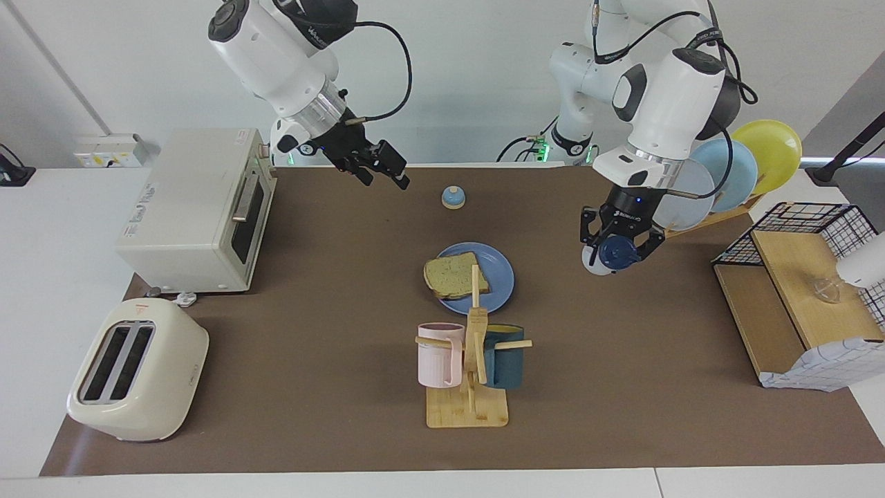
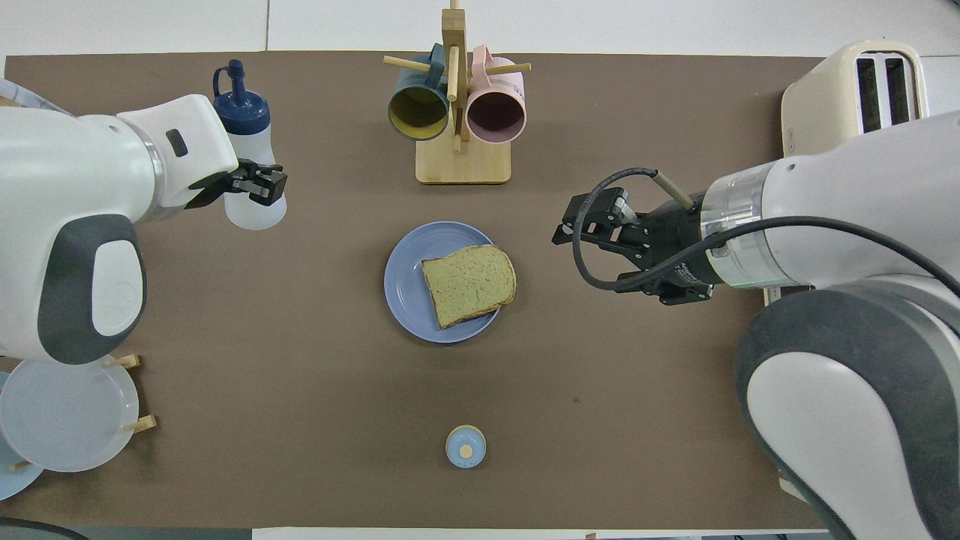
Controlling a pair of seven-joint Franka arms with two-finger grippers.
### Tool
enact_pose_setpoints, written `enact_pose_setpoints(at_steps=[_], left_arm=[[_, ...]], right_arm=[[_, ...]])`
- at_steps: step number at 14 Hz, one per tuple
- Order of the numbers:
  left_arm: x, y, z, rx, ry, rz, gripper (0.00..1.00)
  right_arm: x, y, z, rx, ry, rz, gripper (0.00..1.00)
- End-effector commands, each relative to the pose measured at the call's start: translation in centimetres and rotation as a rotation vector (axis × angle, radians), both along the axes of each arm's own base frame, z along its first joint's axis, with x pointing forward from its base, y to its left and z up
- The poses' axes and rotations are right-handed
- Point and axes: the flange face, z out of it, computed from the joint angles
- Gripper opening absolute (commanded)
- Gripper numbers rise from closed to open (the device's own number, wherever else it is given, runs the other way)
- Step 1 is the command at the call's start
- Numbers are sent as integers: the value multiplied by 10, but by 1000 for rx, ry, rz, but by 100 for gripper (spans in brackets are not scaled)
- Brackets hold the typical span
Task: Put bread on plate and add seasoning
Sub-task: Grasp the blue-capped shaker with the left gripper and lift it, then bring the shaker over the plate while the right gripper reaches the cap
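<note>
The bread (image 1: pixel 456 275) lies flat on the blue plate (image 1: pixel 496 278) at the middle of the brown mat; both also show in the overhead view, the bread (image 2: pixel 469 285) on the plate (image 2: pixel 405 285). My left gripper (image 1: pixel 617 250) is shut on the seasoning bottle (image 1: pixel 612 253), white with a navy cap, and holds it over the mat beside the plate, toward the left arm's end; the overhead view shows this gripper (image 2: pixel 259 184) around the bottle (image 2: pixel 251 150). My right gripper (image 1: pixel 382 174) is open and empty, raised over the mat toward the right arm's end (image 2: pixel 592 251).
A mug tree (image 1: pixel 473 360) with a pink and a dark teal mug stands farther from the robots than the plate. A small bell (image 1: pixel 453 198) sits nearer. A toaster oven (image 1: pixel 200 207) and toaster (image 1: pixel 138 370) stand at the right arm's end; a plate rack (image 1: pixel 733 173) and wire shelf (image 1: pixel 802 277) at the left arm's.
</note>
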Motion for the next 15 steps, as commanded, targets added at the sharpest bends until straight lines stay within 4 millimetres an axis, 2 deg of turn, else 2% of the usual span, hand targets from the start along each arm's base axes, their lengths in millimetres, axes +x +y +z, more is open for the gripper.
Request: enact_pose_setpoints(at_steps=[1,7,12,15], left_arm=[[-25,-15,5,41,59,-174,0],[-70,-65,6,89,161,-425,0],[-98,-84,5,130,222,-662,0],[-109,-87,4,137,230,-774,0]], right_arm=[[-9,30,-6,24,-19,13,100],[-11,31,-8,20,-16,40,100],[-11,30,-8,19,-18,40,99],[-9,32,-4,22,-39,45,99]])
